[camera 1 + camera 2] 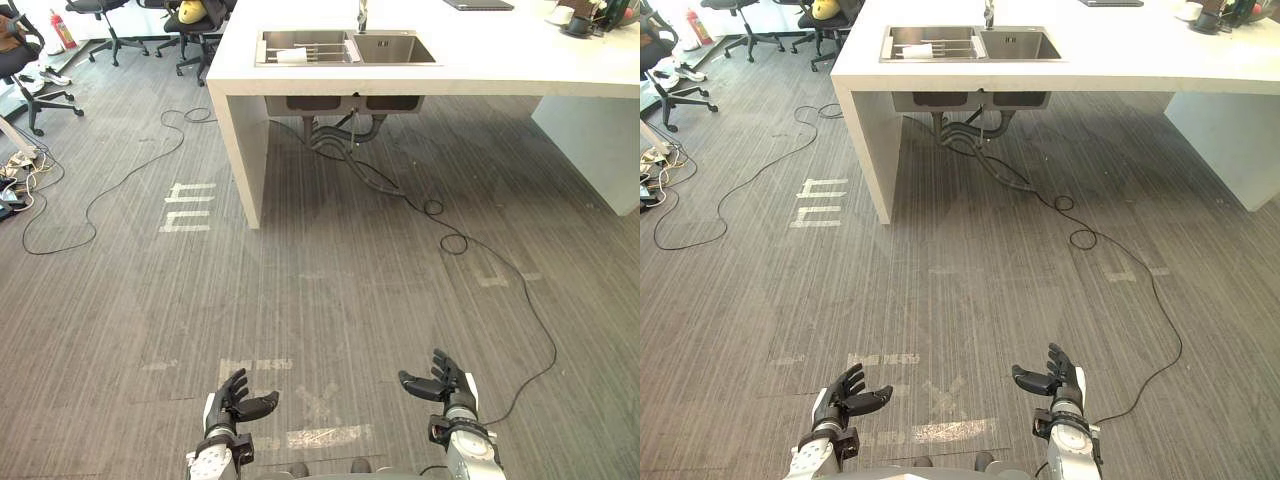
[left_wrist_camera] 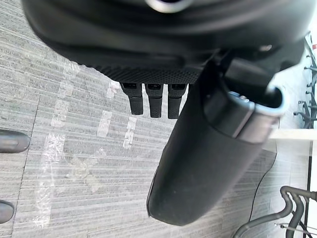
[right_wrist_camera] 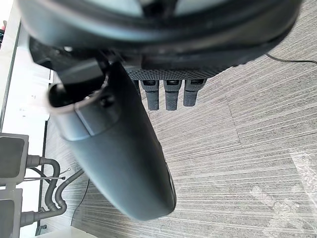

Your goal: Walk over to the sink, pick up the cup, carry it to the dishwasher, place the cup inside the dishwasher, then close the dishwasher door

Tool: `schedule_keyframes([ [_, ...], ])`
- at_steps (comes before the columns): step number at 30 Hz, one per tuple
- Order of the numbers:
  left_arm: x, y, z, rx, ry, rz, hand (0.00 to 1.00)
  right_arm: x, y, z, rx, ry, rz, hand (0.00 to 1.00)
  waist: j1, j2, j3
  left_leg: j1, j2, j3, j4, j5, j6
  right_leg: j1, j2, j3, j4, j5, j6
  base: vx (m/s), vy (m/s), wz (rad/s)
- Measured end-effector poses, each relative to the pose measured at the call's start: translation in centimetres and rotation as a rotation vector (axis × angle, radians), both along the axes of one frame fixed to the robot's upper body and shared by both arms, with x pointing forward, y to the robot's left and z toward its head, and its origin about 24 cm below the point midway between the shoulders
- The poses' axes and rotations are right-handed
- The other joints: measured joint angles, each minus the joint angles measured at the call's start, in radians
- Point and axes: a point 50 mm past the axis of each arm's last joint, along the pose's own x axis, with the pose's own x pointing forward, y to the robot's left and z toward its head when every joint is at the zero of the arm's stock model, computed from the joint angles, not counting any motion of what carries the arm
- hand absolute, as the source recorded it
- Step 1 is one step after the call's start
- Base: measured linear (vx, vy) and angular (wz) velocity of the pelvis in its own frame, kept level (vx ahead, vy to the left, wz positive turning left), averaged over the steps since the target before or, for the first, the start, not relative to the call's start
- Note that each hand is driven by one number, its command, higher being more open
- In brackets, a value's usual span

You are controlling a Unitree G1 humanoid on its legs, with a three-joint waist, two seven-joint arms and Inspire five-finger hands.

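The left hand [image 1: 234,402] and right hand [image 1: 442,384] hover with fingers loosely released, empty. Far beyond the fingers, the cup [image 1: 292,56] lies in the worktop's [image 1: 500,62] sink [image 1: 396,50].

The counter [image 1: 480,70] runs out past the top and right edges, and the tap [image 1: 362,14] over the sink [image 1: 395,48] is cut off at the top. A small white thing [image 1: 292,56] in the left basin is too small to tell. Dark things [image 1: 585,20] at the counter's far corner are clipped and unclear.
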Motion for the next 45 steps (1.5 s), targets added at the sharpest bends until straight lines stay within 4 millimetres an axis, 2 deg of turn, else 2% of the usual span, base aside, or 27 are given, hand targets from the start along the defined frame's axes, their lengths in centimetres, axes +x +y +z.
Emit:
schedule_keyframes([
  [15, -0.4, 0.6, 0.0, -0.001, 0.003, 0.041, 0.90, 0.0, 0.0, 0.0, 0.005, -0.001, -0.002, 0.90, -0.001, 0.000, 0.000, -0.002, -0.010, 0.002, 0.000, 0.000, 0.000, 0.000, -0.009, 0.007, -0.005, 0.007, 0.006, -0.01, -0.001, 0.00],
  [21, 0.0, 0.4, 0.3, -0.003, -0.019, 0.031, 0.90, 0.0, 0.0, 0.0, 0.012, -0.003, -0.007, 0.90, -0.001, 0.003, 0.002, -0.008, -0.010, 0.003, -0.002, 0.000, 0.000, -0.002, -0.009, 0.007, -0.017, 0.011, 0.005, 0.00, 0.000, 0.00],
  [27, 0.8, 0.3, 1.2, -0.001, -0.077, 0.026, 0.90, 0.3, 0.1, 0.2, 0.012, -0.014, -0.007, 0.90, 0.001, 0.007, 0.005, -0.017, -0.010, 0.004, -0.001, -0.001, 0.000, -0.011, -0.009, 0.008, -0.017, 0.011, 0.005, 0.00, 0.000, 0.00],
  [32, 1.8, 0.2, 2.5, 0.003, -0.156, 0.028, 0.90, 1.8, 0.0, 1.3, 0.001, -0.078, 0.000, 0.90, 0.008, 0.022, 0.032, -0.069, -0.007, 0.030, 0.056, -0.029, 0.011, -0.061, -0.009, 0.036, 0.017, 0.011, 0.006, -0.02, 0.007, -0.16],
  [35, 2.5, -0.1, 3.3, -0.006, -0.204, 0.037, 0.90, 2.6, -0.2, 1.9, -0.011, -0.106, 0.006, 0.90, 0.023, 0.035, 0.043, -0.114, -0.005, 0.050, 0.116, -0.062, 0.031, -0.116, -0.013, 0.054, 0.086, -0.016, 0.007, -0.02, 0.034, -0.19],
  [36, 2.7, -0.2, 3.5, -0.019, -0.222, 0.046, 0.90, 2.6, -0.4, 1.9, -0.017, -0.104, 0.006, 0.90, 0.026, 0.035, 0.050, -0.123, -0.007, 0.050, 0.152, -0.088, 0.036, -0.144, -0.021, 0.055, 0.166, -0.056, 0.016, 0.00, 0.055, 0.00],
  [37, 2.8, -0.3, 3.7, -0.020, -0.230, 0.048, 0.90, 2.6, -0.5, 1.9, -0.019, -0.105, 0.006, 0.90, 0.026, 0.036, 0.057, -0.123, -0.007, 0.050, 0.167, -0.107, 0.038, -0.157, -0.024, 0.053, 0.208, -0.072, 0.018, 0.00, 0.046, 0.01],
  [38, 3.0, -0.3, 3.8, -0.020, -0.240, 0.049, 0.90, 2.6, -0.6, 2.0, -0.023, -0.105, 0.007, 0.90, 0.026, 0.037, 0.067, -0.123, -0.006, 0.050, 0.190, -0.123, 0.043, -0.175, -0.028, 0.049, 0.274, -0.092, 0.023, 0.00, 0.056, 0.05],
  [39, 3.1, -0.3, 4.0, -0.020, -0.247, 0.048, 0.90, 2.6, -0.7, 2.0, -0.029, -0.105, 0.008, 0.90, 0.025, 0.042, 0.075, -0.124, -0.004, 0.044, 0.215, -0.141, 0.049, -0.230, -0.037, 0.036, 0.409, -0.111, 0.025, 0.00, 0.040, 0.07],
  [40, 3.1, -0.3, 4.0, -0.020, -0.247, 0.048, 0.90, 2.6, -0.8, 2.0, -0.030, -0.105, 0.008, 0.90, 0.024, 0.041, 0.076, -0.124, -0.004, 0.043, 0.217, -0.143, 0.050, -0.241, -0.040, 0.033, 0.432, -0.111, 0.025, 0.03, 0.052, 0.14],
  [42, 3.1, -0.3, 4.0, -0.018, -0.247, 0.048, 0.90, 2.4, -1.0, 1.9, -0.036, -0.099, 0.007, 0.90, 0.012, 0.033, 0.087, -0.099, -0.016, 0.019, 0.222, -0.155, 0.062, -0.328, -0.076, 0.000, 0.639, -0.129, 0.025, 0.10, 0.035, 0.26],
  [45, 3.0, -0.3, 3.9, -0.020, -0.243, 0.054, 0.90, 2.2, -1.3, 1.9, -0.044, -0.091, 0.007, 0.90, 0.003, 0.032, 0.092, -0.064, -0.025, -0.003, 0.219, -0.170, 0.061, -0.345, -0.110, -0.032, 0.658, -0.189, 0.027, 0.23, 0.007, 0.29],
])
